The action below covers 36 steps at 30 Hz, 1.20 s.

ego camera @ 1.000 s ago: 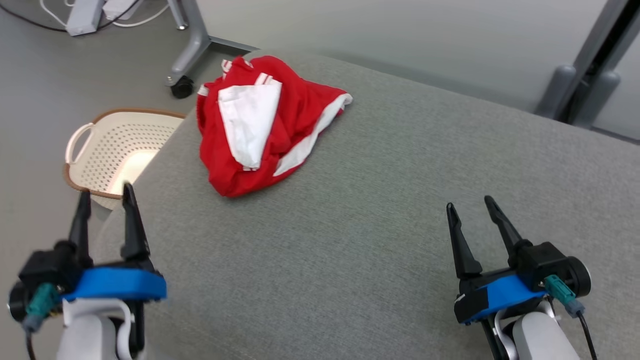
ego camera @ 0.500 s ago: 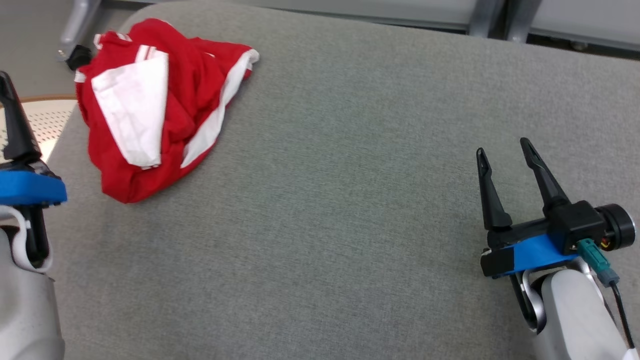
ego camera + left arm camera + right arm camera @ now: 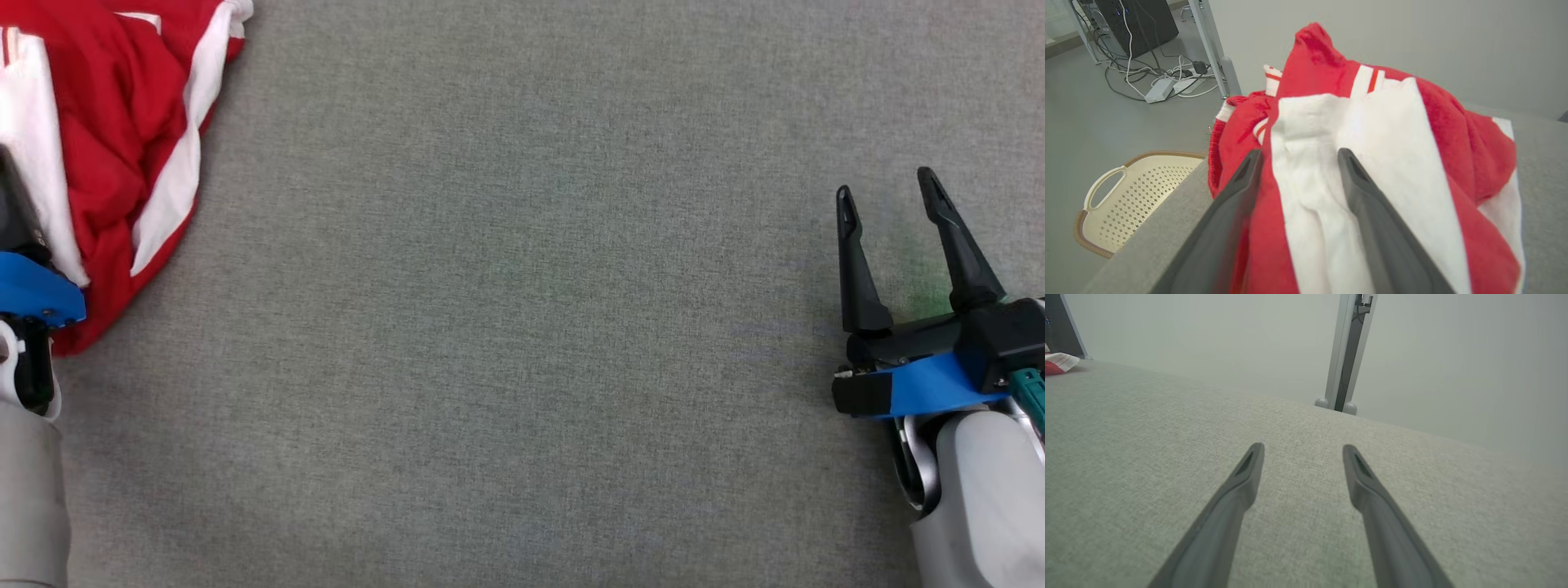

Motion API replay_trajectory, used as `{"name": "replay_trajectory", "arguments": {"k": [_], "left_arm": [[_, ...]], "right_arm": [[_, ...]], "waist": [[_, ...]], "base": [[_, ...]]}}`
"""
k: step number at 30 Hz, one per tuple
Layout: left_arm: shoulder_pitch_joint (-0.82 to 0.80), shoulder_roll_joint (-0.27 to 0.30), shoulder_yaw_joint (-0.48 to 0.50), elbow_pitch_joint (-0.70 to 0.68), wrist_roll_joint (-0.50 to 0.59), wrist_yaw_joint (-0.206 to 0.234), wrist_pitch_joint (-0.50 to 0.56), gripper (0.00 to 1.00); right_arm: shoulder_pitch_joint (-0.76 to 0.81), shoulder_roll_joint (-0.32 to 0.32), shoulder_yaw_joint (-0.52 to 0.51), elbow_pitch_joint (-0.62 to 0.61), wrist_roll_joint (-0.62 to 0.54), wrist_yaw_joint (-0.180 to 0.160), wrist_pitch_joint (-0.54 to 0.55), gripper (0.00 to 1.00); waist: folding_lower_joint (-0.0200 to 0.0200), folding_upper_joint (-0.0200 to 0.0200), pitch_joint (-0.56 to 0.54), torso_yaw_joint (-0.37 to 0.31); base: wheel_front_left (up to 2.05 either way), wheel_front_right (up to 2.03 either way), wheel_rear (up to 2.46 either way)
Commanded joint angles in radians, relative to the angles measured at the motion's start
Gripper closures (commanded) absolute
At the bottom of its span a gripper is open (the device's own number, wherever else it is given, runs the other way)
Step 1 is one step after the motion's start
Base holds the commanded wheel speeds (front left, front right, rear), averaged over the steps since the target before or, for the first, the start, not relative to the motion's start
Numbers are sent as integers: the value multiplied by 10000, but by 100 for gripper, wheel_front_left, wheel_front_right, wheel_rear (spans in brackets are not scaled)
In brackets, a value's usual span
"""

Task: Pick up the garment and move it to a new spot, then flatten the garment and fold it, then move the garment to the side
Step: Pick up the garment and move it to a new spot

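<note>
On the grey surface (image 3: pixel 522 327) the garment (image 3: pixel 122 106) lies partly cut off.

Garment (image 3: pixel 114 122): red fabric with broad white panels and white trim bands. Crumpled into a loose heap, not flat, not folded. It lies on the grey tabletop (image 3: pixel 522 327) at the far left corner, close up to the left edge. A white band runs down its right-hand side, with deep red creases next to it.

From the left wrist view, the garment (image 3: pixel 1372 163) shows a large white panel draped over the top of the heap, with red folds bunched on both sides. A red peak stands up at the back, and there are red-and-white striped ribbed ends behind. From the right wrist view, one white-and-red corner of it (image 3: pixel 1057 362) rests flat by the far edge.
</note>
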Motion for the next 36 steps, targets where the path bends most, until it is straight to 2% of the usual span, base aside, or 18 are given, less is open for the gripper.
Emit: {"name": "replay_trajectory", "arguments": {"k": [1,4,10,11,12,13,26,31,36], "left_arm": [[-189,100,-19,287,-83,-10,38,0],[-395,17,-141,1208,-277,-42,450,0],[-751,-135,-524,2163,-676,-78,897,0],[-781,-143,-625,2228,-744,-80,934,57],[-814,-119,-720,2267,-810,-82,931,89],[-850,-95,-820,2291,-881,-83,928,100],[-1144,697,-1803,1635,-1317,-72,4,100],[-1372,957,-2002,769,-1061,-64,-111,100],[-1541,1034,-2158,-728,-715,-52,-105,100]], "right_arm": [[-70,-41,-29,-98,-49,-3,49,0],[77,-28,-104,-229,-107,-3,62,0],[89,-18,-3,-355,-125,-3,156,0],[80,-16,21,-365,-116,-3,157,0],[68,-11,41,-373,-109,-3,165,0],[70,8,59,-367,-113,-3,176,0],[211,355,158,219,93,-3,-32,0],[323,596,203,587,188,-3,-88,0],[340,806,336,824,358,-3,-123,0]], "waist": [[-2,0,207,-120],[-2,0,285,-72],[-2,0,314,46],[-2,0,300,54],[-2,0,279,58],[-2,0,243,55],[-2,0,-699,-431],[-2,0,-1306,-807],[-2,0,-1863,-1338]], "base": [[0,0,0],[0,0,0],[0,0,0],[0,0,0],[0,0,0],[0,0,0],[0,0,0],[0,0,0],[0,0,0]]}}
